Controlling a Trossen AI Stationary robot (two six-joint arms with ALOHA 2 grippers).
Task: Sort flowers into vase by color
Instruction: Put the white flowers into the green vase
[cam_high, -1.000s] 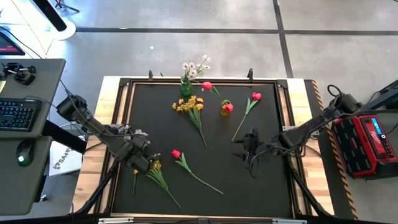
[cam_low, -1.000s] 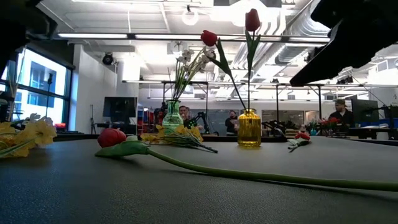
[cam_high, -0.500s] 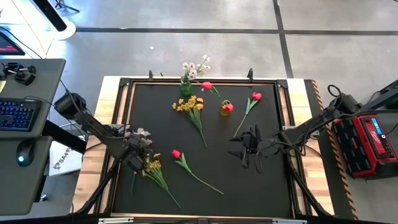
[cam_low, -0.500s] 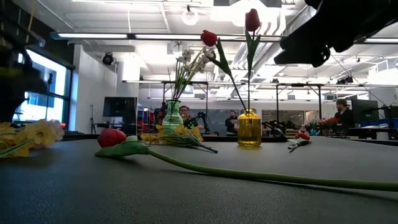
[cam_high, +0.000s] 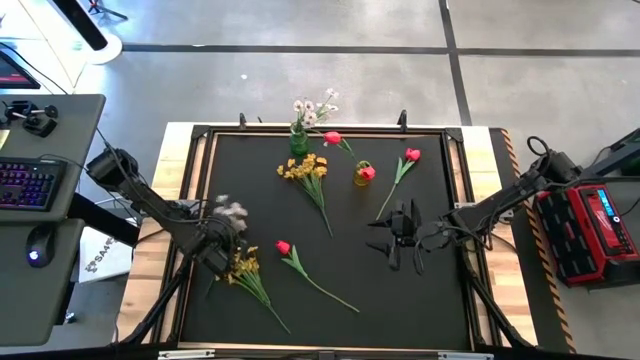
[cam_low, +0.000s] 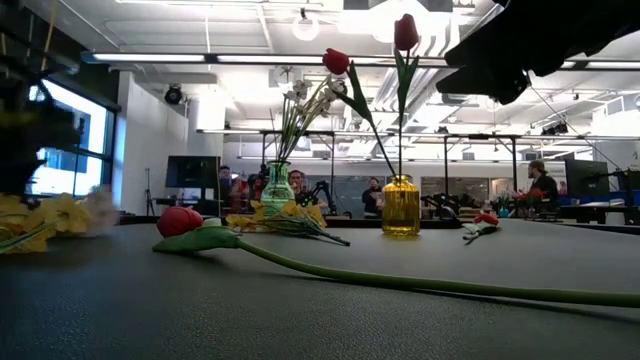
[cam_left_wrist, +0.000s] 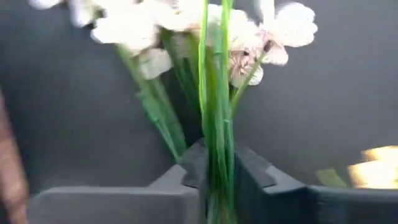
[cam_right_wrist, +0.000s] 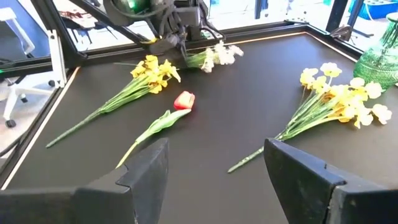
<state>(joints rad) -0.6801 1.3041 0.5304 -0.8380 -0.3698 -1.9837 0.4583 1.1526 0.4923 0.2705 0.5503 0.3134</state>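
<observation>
The left gripper (cam_high: 218, 243) pinches a green-stemmed sprig of small white blossoms (cam_high: 231, 210) above the black mat's left edge, seemingly bound for the green glass vase (cam_high: 298, 141) at the back. Mid-table, the right gripper (cam_high: 404, 240) hovers spread and empty over the mat.

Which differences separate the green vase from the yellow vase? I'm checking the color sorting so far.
The green vase holds a sprig of white blossoms, while the yellow vase holds red tulips. In the low view the green vase looks narrower at the neck; the yellow vase is squatter and amber-tinted. The green one sits at the mat's far edge, the yellow one nearer the middle. Both stand upright and look translucent.
</observation>
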